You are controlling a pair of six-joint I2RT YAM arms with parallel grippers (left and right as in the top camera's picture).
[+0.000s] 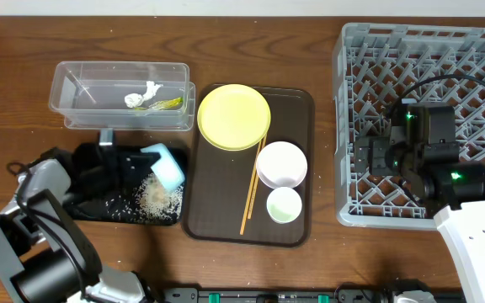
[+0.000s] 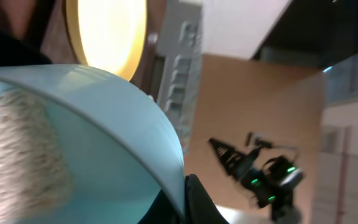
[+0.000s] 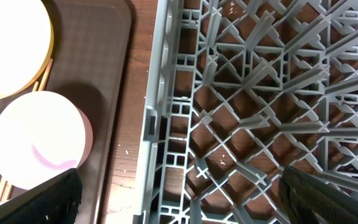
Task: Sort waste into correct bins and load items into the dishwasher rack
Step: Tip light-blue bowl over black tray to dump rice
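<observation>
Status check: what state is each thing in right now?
light blue bowl: tipped, held over black tray
left gripper: shut on light blue bowl
black tray: holds rice scraps
clear tub: holds tissue, wrapper
dishwasher rack: empty
right gripper: open, above it
white bowl: upright
small cup: upright

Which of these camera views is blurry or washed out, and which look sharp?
Left wrist: the light blue bowl is soft and blurred, the yellow plate glares. Overhead: sharp, evenly lit. Right wrist: the dishwasher rack is crisp, the white bowl washed out.
</observation>
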